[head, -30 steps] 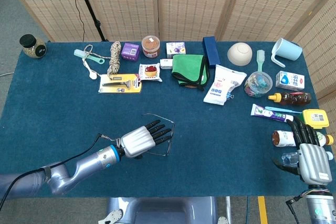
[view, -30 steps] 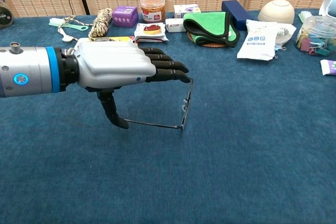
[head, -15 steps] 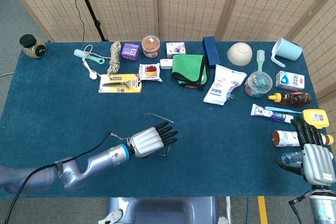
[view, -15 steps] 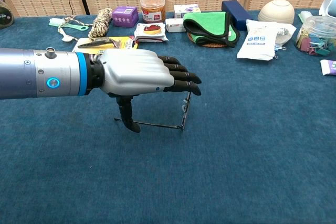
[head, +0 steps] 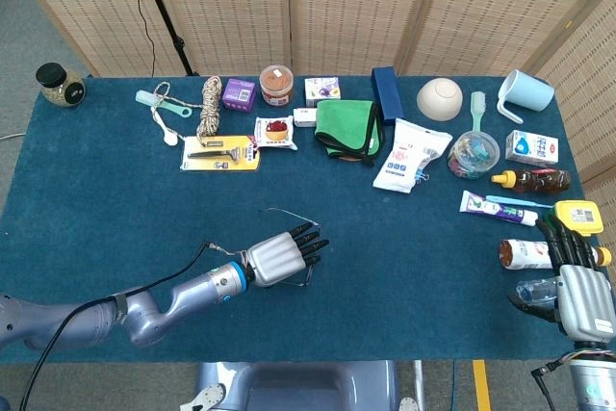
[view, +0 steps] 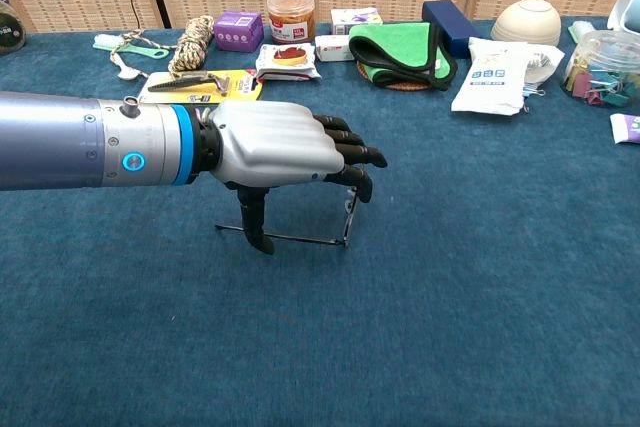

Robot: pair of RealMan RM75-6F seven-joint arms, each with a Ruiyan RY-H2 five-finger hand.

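— what's moved in the last second?

— my left hand (view: 285, 147) has slid further right and come down over the glasses (view: 345, 222), and the fingers (view: 360, 159) that were stretched out flat have started curling down toward the upright front of the frame. in the head view the same hand (head: 279, 257) sits a little further right than it did.

— and the glasses themselves?

— they haven't shifted. thin wire frame, lying on the blue surface (view: 480, 297) near the middle, well apart from the row of things at the far side. one temple runs left along the cloth under my palm, the front stands at the right end.

— so you have them?

— not yet, i'd judge. the thumb points down just beside the temple and the fingertips hang over the front, but i can't see either pressing on the wire. the hand is half curled, fingers apart, with nothing clamped in it. it reads as the closing stage of a grasp.

— how is the arm lying?

— forearm low and nearly level, coming in from the left, palm down, knuckles up.

— your right hand?

— right hand (head: 577, 291) is held up over the near right edge, fingers extended toward a small brown bottle (head: 520, 253) and a yellow box (head: 578, 217). a clear bottle (head: 534, 291) lies below its thumb side; it isn't gripped.
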